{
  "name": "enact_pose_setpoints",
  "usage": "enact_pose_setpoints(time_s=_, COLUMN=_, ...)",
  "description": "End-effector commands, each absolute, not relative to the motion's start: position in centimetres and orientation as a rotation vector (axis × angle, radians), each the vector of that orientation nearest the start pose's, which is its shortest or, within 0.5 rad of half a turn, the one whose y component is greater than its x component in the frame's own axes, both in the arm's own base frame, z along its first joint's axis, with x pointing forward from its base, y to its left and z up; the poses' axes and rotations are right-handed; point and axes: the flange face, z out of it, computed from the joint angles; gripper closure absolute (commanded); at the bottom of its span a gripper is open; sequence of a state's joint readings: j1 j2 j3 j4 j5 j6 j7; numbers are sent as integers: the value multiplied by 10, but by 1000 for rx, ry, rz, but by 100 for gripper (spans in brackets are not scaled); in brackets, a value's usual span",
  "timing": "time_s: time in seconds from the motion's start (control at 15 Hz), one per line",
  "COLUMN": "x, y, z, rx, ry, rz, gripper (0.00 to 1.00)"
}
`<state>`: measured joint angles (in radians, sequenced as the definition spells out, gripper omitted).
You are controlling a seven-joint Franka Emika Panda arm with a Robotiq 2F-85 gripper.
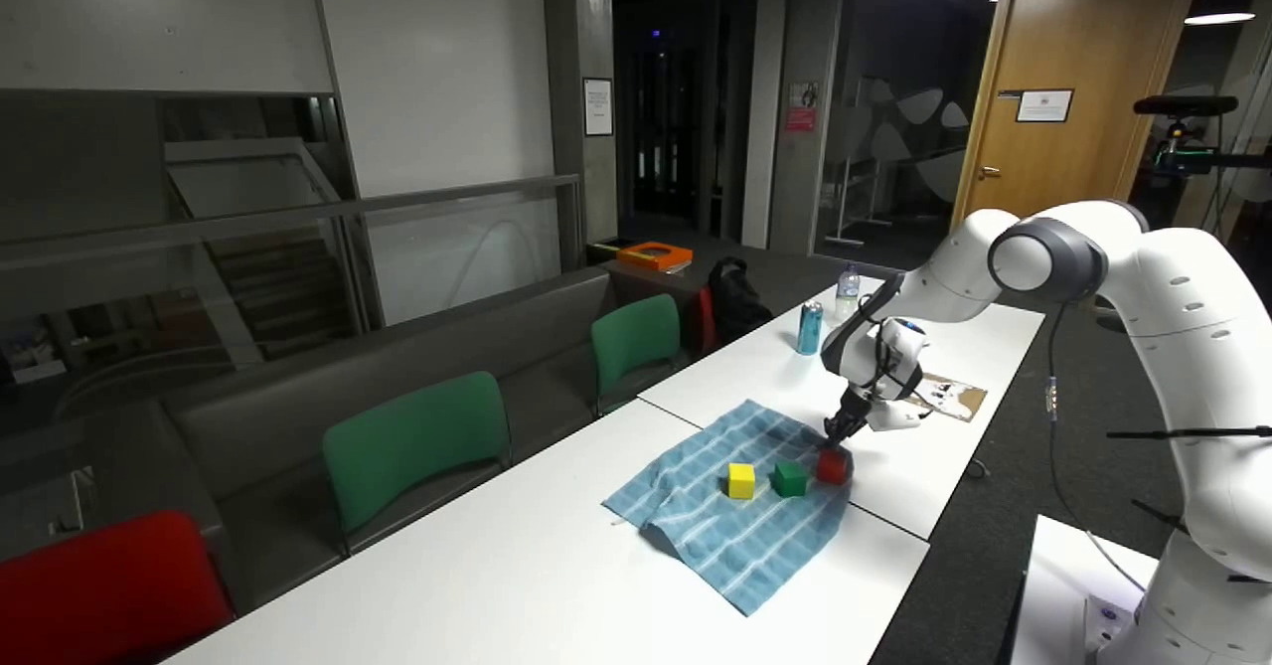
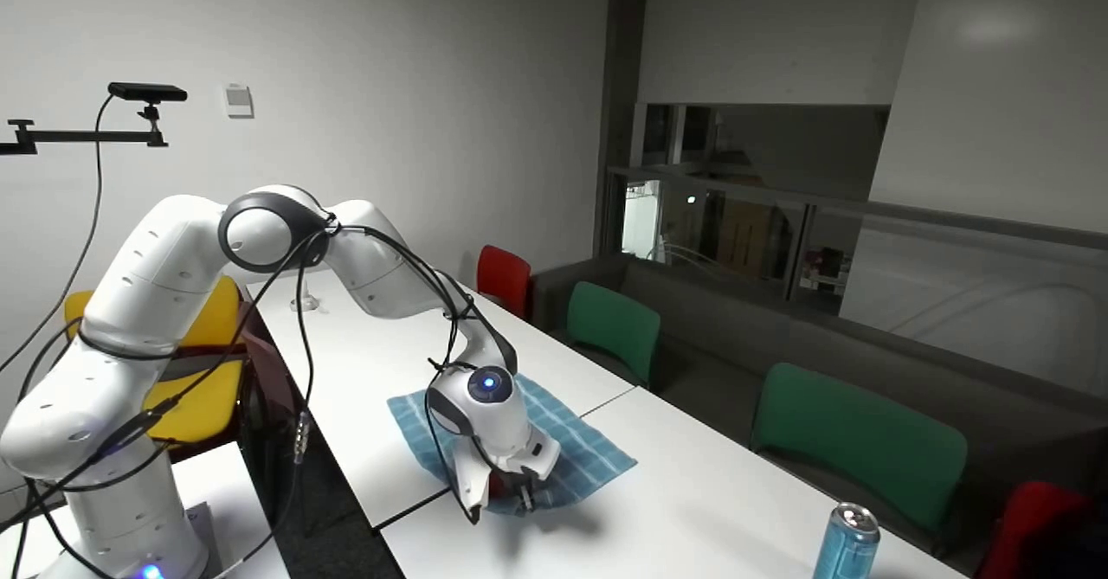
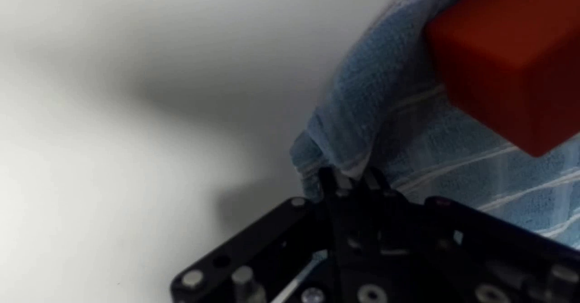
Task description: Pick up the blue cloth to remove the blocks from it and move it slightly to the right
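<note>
Green plastic-looking chairs with curved backs stand along a smooth white tabletop. My tool is pinched closed on a folded edge of the blue cloth, and the rest spreads away from it across the tabletop. The fabric looks soft and fuzzy, pale lines crossing it in checks, rumpled along one side. Three plain cubes sit on it: the red block closest to me, then the green block, then the yellow block
</note>
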<state>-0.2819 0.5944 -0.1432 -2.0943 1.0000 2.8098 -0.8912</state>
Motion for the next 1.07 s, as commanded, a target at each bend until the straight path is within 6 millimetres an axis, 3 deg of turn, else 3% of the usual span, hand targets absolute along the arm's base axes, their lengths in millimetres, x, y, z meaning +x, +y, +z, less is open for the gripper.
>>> enact_pose_setpoints(time_s=0.0, x=497, y=-268, z=175, rx=-2858, ry=652, rz=-469, gripper=100)
enact_pose_setpoints(time_s=0.53, x=480, y=-239, z=279, rx=-2838, ry=773, rz=-663, gripper=98)
enact_pose_setpoints(time_s=1.0, x=453, y=-245, z=346, rx=-2808, ry=849, rz=-761, gripper=98)
